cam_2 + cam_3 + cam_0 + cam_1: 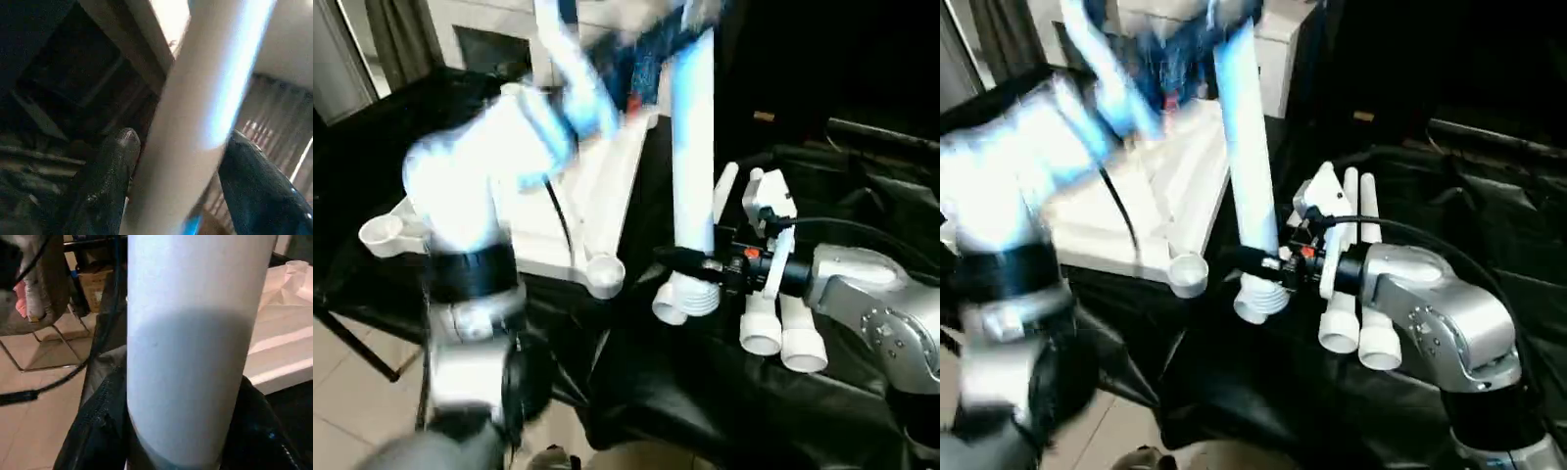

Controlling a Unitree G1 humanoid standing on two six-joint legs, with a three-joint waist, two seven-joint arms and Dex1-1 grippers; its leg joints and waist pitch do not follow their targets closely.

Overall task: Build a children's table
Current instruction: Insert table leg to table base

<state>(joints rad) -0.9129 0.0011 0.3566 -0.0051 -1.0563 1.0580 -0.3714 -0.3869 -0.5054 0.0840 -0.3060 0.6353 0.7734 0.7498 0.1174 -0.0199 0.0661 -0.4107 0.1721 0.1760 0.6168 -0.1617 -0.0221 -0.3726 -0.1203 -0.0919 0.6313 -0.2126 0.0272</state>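
Observation:
One white leg of the children's table stands upright over the black-covered table, ribbed end down. My right gripper is shut on it just above the ribs, and the tube sits tight between its fingers. Higher up, my blurred left gripper is open around the same leg, one finger a little off the tube. The white tabletop lies to the left, ribbed side up, with round corner sockets. Two more legs lie beside my right wrist.
Black cloth covers the work table, whose front edge drops to tiled floor at the lower left. A black cable hangs across the tabletop from my left arm. A white cabinet stands behind.

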